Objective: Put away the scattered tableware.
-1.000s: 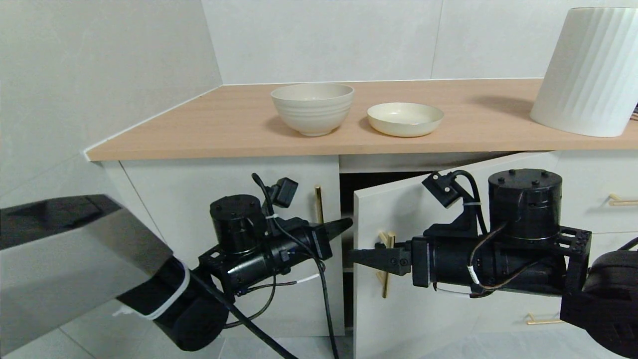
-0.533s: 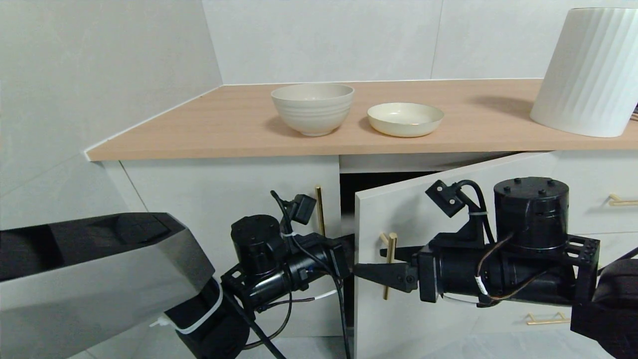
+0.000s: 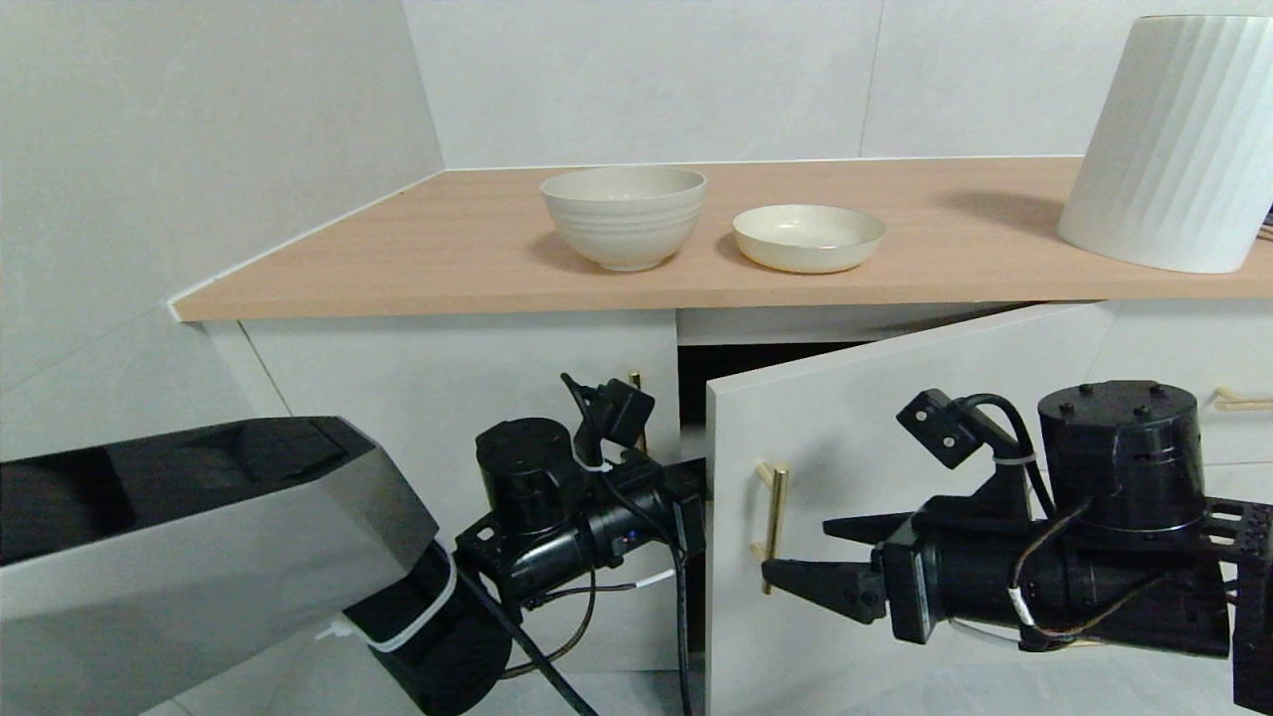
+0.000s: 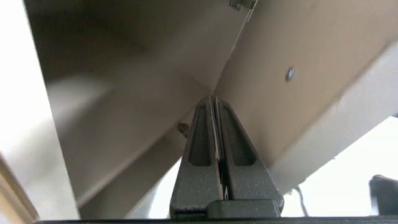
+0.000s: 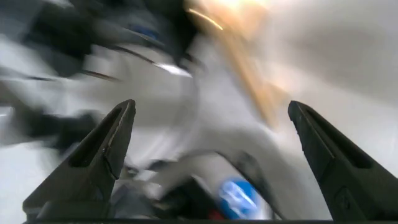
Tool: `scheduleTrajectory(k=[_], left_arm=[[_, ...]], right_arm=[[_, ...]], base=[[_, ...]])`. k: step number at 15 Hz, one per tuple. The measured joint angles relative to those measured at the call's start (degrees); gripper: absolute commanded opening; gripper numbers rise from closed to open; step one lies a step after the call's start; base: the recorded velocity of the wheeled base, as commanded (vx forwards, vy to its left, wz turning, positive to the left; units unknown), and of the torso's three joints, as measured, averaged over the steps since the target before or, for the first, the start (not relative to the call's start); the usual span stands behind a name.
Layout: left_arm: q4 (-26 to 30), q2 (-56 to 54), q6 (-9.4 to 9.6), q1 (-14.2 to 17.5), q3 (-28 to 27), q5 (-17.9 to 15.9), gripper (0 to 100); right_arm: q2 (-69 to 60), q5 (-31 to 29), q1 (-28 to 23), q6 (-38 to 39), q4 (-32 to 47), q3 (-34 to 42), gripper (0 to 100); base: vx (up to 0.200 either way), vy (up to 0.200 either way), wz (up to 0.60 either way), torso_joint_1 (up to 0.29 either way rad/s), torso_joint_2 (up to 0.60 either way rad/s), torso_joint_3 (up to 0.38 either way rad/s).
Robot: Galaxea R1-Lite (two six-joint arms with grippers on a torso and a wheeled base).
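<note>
NO READABLE TEXT

No letters, numbers, brands or signs legible anywhere. Bowl (image 3: 624,217), shallow dish (image 3: 808,237) at its 3 o'clock and ribbed white container (image 3: 1174,149) farther toward 3 o'clock: all plain surfaces. Open cabinet door (image 3: 816,418): plain. Blue patch (image 5: 236,194) in right wrist view: too blurred to read.
</note>
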Motion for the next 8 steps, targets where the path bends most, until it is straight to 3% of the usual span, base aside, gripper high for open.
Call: scheduleTrajectory(k=[3,8], left_arm=[[6.5,-1.3,5.28,0.1,-3.2,0.0,0],[7.9,-2.3,5.86,-0.6,-4.2,0.2,0]], right_arm=[[-3.7,-7.6,2.0,-1.7,6.4,0.5,100],[-8.4,-7.9,3.8,-1.7,9.0,2.8,100]], base=[[0.000,0.000,0.00,0.000,0.00,0.000],[0.000,0.000,0.00,0.000,0.00,0.000]])
